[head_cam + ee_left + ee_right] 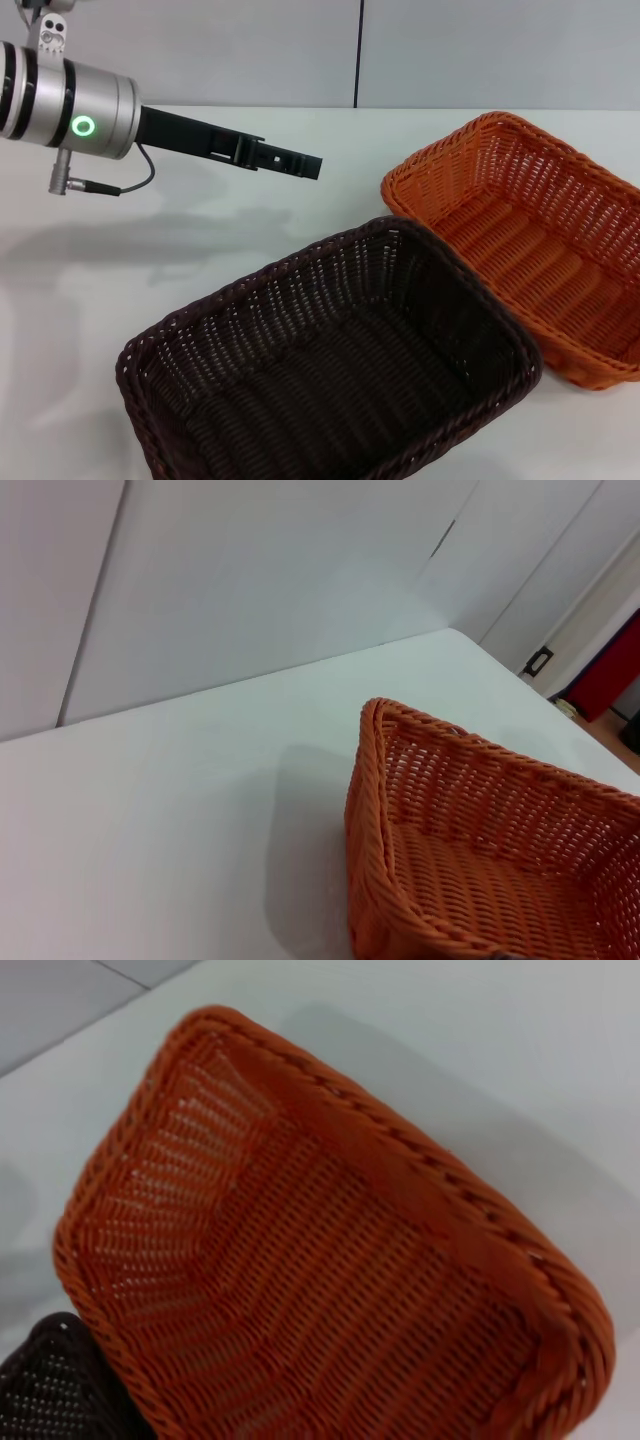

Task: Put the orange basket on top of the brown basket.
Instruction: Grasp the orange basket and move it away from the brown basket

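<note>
The orange basket lies flat on the white table at the right, its near corner touching the brown basket, which lies in front of me at the centre. Both are empty. My left gripper hangs above the table at the far left, apart from both baskets and pointing toward the orange one. The left wrist view shows a corner of the orange basket. The right wrist view looks down into the orange basket with a corner of the brown basket beside it. The right gripper itself does not show.
The white table stretches to the left and behind the baskets, up to a grey wall. The left arm's silver wrist with a green light and a cable hangs over the table's far left.
</note>
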Available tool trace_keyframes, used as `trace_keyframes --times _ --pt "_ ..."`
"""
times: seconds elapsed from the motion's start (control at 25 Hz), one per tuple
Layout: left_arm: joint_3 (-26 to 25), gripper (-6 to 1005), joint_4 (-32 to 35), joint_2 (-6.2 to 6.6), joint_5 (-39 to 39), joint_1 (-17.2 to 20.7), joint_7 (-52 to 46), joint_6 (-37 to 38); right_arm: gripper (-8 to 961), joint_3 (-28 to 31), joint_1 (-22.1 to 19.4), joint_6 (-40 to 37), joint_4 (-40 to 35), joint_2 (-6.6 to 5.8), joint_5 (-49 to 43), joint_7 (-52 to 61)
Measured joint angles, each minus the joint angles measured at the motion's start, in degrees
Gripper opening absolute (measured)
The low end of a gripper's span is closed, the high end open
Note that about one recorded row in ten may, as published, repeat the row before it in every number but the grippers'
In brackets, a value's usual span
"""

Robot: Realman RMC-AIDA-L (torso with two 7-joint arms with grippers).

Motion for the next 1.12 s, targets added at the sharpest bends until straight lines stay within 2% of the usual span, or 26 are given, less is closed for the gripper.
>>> trace_keyframes --times 0.36,0.84,1.04,1.12 --pt "1.6 861 1.5 0.38 0.1 -1.1 0.0 1.4 611 -0.3 -1.1 2.8 2.1 0.12 -0.1 -0.4" --pt "2.0 861 2.3 0.35 0.1 -1.2 0.0 1.6 612 -1.9 -0.4 8.6 8.7 1.01 0.1 -2.5" --pt "2.1 861 2.4 0.31 0.1 -1.0 0.0 1.6 613 -1.9 -0.3 11.5 10.1 2.17 0.1 -2.8" --pt "2.1 861 2.4 0.22 0.1 -0.8 0.0 1.6 613 -1.8 -0.5 12.9 10.1 3.31 0.2 -3.7"
